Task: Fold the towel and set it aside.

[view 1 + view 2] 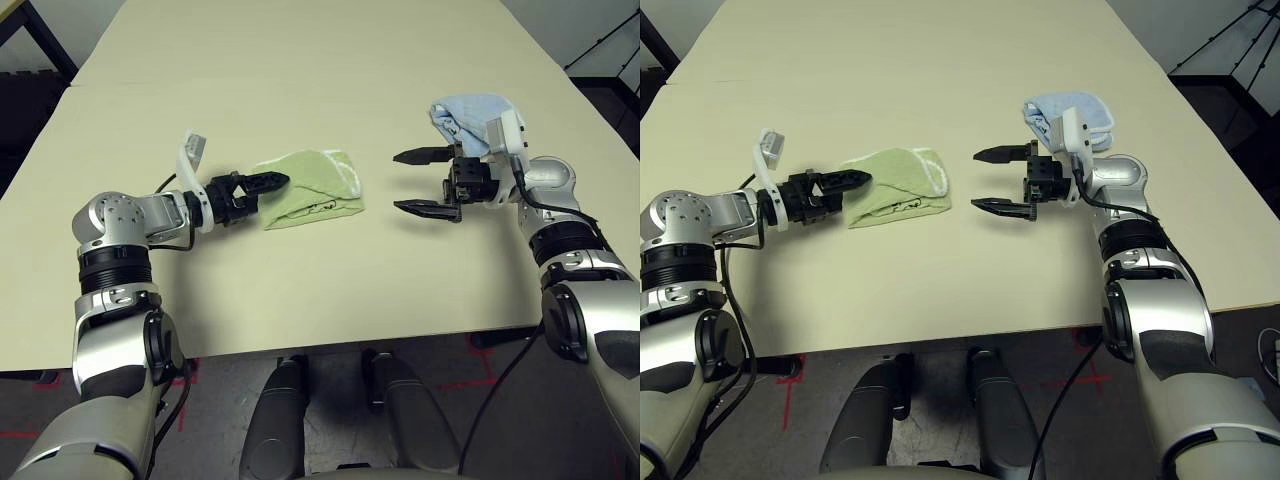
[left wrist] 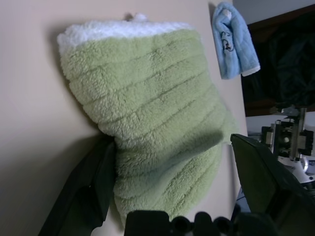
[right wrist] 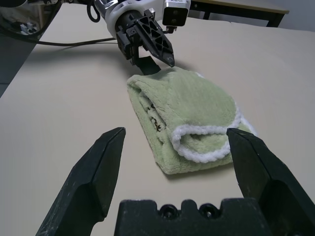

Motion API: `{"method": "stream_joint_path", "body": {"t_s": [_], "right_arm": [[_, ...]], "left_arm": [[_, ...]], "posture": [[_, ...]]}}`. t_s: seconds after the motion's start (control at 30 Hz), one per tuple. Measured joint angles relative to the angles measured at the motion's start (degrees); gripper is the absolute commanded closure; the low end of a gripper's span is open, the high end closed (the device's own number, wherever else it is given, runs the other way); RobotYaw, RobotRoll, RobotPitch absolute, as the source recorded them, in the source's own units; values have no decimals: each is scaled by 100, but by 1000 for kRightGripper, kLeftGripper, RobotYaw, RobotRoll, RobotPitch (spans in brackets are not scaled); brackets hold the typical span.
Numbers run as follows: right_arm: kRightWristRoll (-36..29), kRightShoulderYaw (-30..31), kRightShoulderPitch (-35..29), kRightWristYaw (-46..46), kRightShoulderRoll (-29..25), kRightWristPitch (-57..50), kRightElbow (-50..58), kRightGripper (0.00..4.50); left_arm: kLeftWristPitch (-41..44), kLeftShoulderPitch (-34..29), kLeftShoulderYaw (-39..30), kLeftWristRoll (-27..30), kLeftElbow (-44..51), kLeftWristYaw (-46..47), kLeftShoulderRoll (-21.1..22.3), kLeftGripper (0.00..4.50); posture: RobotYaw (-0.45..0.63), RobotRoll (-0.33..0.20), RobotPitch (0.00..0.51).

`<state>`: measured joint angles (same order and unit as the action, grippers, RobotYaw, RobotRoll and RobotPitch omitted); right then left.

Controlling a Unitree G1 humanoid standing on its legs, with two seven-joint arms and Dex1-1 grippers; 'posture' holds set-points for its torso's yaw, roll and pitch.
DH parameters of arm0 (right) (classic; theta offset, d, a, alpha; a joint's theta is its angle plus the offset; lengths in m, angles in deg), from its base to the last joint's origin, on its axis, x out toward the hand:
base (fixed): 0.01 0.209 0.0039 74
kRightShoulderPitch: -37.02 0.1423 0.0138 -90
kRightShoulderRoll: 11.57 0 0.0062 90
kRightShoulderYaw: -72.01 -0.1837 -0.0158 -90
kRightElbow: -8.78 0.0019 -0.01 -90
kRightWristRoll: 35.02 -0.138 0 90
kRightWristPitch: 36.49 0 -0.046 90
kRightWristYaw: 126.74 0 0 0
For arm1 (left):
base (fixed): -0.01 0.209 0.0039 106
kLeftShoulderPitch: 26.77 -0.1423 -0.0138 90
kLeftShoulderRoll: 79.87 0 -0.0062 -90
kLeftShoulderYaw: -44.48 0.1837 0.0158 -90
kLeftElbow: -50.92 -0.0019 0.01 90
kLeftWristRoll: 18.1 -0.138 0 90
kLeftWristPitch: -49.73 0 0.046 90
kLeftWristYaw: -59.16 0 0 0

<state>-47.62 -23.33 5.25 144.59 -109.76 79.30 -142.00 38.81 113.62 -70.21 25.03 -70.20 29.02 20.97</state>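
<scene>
Beige table (image 1: 300, 60) in the head views: green towel (image 1: 312, 188) already folded into a bundle mid-table, blue cloth (image 1: 470, 112) at its 2 o'clock, so only setting aside looks left. Left wrist view: left gripper (image 1: 268, 182) at the towel's 9 o'clock edge, jaws apart straddling it, nothing clamped. Right wrist view: right gripper (image 3: 173, 142) spread wide, empty, facing the towel from 3 o'clock.

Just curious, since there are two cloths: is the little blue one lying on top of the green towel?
No, the light blue cloth lies apart from the green towel, with bare table between them.
</scene>
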Motion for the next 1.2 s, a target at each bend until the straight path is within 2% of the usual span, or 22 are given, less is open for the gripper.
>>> {"method": "stream_joint_path", "body": {"t_s": [0.2,0.43,0.5,0.6,0.9,1.2], "right_arm": [[1,1,0,-11,0,4,0,27],[6,1,0,-55,-1,12,0,27],[10,1,0,-72,-3,14,0,0],[15,2,0,-88,-6,14,0,0],[34,3,0,-102,-9,14,-1,0],[72,5,5,-129,-8,29,-14,0]], "left_arm": [[6,239,-419,71,-216,165,-146,0],[-16,264,-442,60,-368,174,-137,0],[36,264,-408,60,-367,163,-131,240],[134,261,-332,60,-365,113,-130,1010],[197,257,-291,60,-364,-4,-129,4431],[207,202,-489,77,-319,3,-47,4476]], "posture": [[-24,0,201],[-24,0,202],[-24,0,202],[-26,0,201],[-22,0,200],[-5,0,195]]}}
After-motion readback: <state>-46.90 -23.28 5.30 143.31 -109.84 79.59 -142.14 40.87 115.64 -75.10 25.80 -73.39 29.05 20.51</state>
